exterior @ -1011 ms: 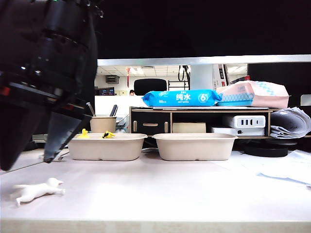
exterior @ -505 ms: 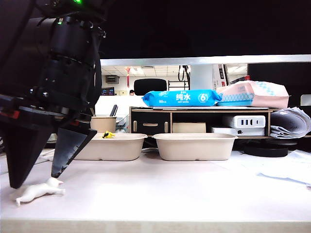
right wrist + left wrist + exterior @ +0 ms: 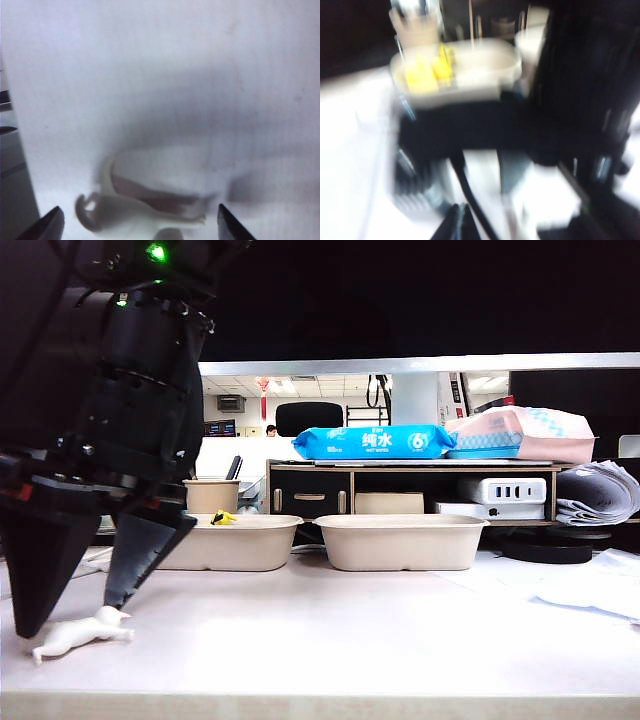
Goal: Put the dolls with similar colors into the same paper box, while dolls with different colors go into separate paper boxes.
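Straddling the doll: your right gripper (image 3: 68, 615), carried across to the lower left of the exterior view, hangs point-down over the white four-legged animal (image 3: 75, 632), one dark finger on each side of it.
Right claw: spread wide, with nothing in it; in the right wrist view (image 3: 140, 225) its two tips sit well apart with the animal (image 3: 130, 212) between them. You cannot tell from either view whether a tip touches the toy.
White animal: lying on its side on the pale table (image 3: 350, 640), at the lower left of the exterior view, well in front of the boxes.
Left paper box (image 3: 225, 545): left of centre in the exterior view, partly hidden by your right arm. The yellow bird with black wings (image 3: 223, 518) shows above its rim.
Left wrist view: badly blurred. It shows that same box (image 3: 470, 95) with two yellow dolls inside, the duck (image 3: 420, 77) and the bird (image 3: 442, 67) side by side.
Right paper box (image 3: 400, 540): at the centre of the exterior view, just beside the left one. Nothing shows above its rim.
Left claw: blurred in its own wrist view, but closed, with nothing in it.
Pen cup (image 3: 212, 495): behind the left box.
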### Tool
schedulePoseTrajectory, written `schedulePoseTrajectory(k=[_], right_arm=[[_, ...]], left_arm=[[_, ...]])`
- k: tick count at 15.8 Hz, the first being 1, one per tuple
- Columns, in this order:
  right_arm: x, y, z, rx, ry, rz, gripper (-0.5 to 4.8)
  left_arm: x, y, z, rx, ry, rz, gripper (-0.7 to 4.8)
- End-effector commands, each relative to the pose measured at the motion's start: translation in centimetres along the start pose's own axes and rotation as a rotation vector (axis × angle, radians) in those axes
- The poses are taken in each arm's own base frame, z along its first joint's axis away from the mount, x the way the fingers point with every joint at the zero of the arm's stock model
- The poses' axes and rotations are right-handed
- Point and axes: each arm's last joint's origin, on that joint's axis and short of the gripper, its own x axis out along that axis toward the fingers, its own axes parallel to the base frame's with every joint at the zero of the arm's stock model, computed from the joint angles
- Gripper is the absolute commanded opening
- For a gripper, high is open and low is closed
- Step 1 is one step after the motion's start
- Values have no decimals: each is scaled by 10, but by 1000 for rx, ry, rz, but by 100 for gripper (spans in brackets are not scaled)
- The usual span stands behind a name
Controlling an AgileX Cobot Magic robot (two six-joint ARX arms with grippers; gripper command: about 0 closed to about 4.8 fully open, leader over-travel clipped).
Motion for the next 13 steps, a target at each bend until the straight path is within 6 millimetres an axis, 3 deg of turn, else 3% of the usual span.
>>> schedulePoseTrajectory(k=[1,9,13], right_arm=[[-2,-1,-3,24,26,7,393],[0,-2,2,19,-27,-10,392],[16,-6,0,34,3,-1,392]], left_arm=[[-3,0,8,-3,-82,7,-5],[-4,0,-3,-3,-28,5,-5],[-4,0,-3,-3,-28,5,-5]])
